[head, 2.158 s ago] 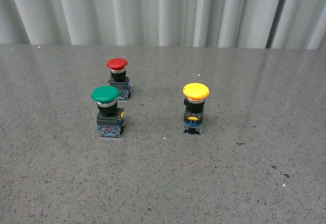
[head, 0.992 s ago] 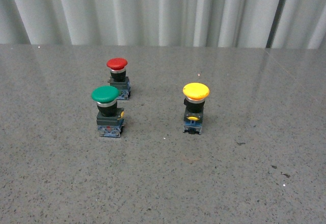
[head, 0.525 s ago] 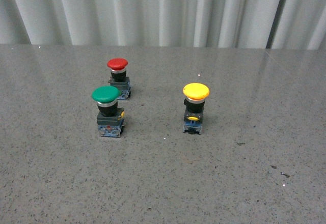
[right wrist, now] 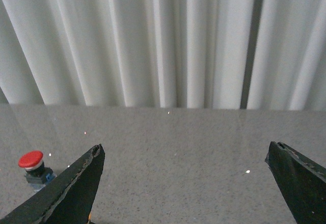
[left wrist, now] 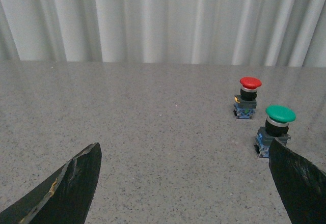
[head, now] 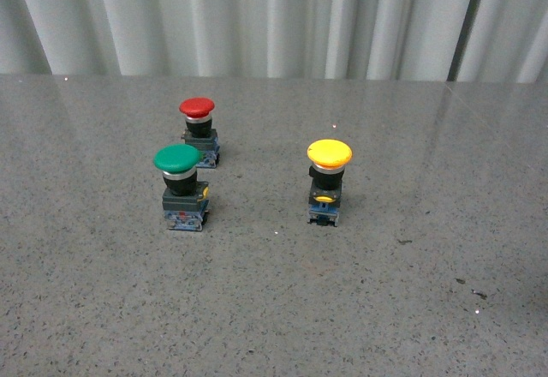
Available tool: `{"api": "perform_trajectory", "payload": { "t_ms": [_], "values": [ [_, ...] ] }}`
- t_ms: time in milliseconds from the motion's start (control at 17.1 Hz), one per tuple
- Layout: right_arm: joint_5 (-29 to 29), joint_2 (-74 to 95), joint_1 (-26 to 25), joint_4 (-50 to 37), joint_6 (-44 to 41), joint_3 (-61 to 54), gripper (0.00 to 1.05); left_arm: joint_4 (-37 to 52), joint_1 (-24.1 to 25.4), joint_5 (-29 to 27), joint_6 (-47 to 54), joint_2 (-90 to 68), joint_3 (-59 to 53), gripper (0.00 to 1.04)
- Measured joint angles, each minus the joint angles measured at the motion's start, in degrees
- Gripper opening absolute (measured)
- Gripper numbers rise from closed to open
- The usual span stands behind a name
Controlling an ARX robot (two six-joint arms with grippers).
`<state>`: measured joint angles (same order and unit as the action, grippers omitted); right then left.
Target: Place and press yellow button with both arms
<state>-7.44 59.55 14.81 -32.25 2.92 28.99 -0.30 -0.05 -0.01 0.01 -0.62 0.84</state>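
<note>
Nothing of the task appears to have been started. The yellow button (head: 328, 180) is seen upright on the grey table (head: 394, 300), right of centre and well apart from the green button (head: 181, 187) and the red button (head: 199, 128), which stand near each other on the left. It has not been picked up, moved or pressed, so placing and pressing are both judged to be left. No arm is seen in the front view. The left gripper (left wrist: 183, 145) and the right gripper (right wrist: 184, 145) are each shown spread wide with nothing held between the fingers. Compared with the earlier front views, only a dark shadow at the lower right edge of the table is new: all three buttons are found in the same spots.
</note>
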Motion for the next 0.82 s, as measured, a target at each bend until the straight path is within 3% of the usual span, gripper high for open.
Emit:
{"api": "perform_trajectory", "payload": {
  "t_ms": [292, 350, 467, 817],
  "values": [
    [0.0, 8.96, 1.27, -0.61, -0.04, 4.92, 0.98, 0.02, 0.0, 0.0, 0.0, 0.0, 0.0, 0.98],
    [-0.07, 27.08, 5.11, 0.55, -1.73, 17.53, 0.98, 0.02, 0.0, 0.0, 0.0, 0.0, 0.0, 0.98],
    [-0.07, 32.61, 7.32, 2.73, -2.36, 20.44, 0.97, 0.02, 0.0, 0.0, 0.0, 0.0, 0.0, 0.98],
    [-0.04, 35.71, 12.52, 4.79, -2.43, 20.9, 0.33, 0.02, 0.0, 0.0, 0.0, 0.0, 0.0, 0.98]
  ]
}}
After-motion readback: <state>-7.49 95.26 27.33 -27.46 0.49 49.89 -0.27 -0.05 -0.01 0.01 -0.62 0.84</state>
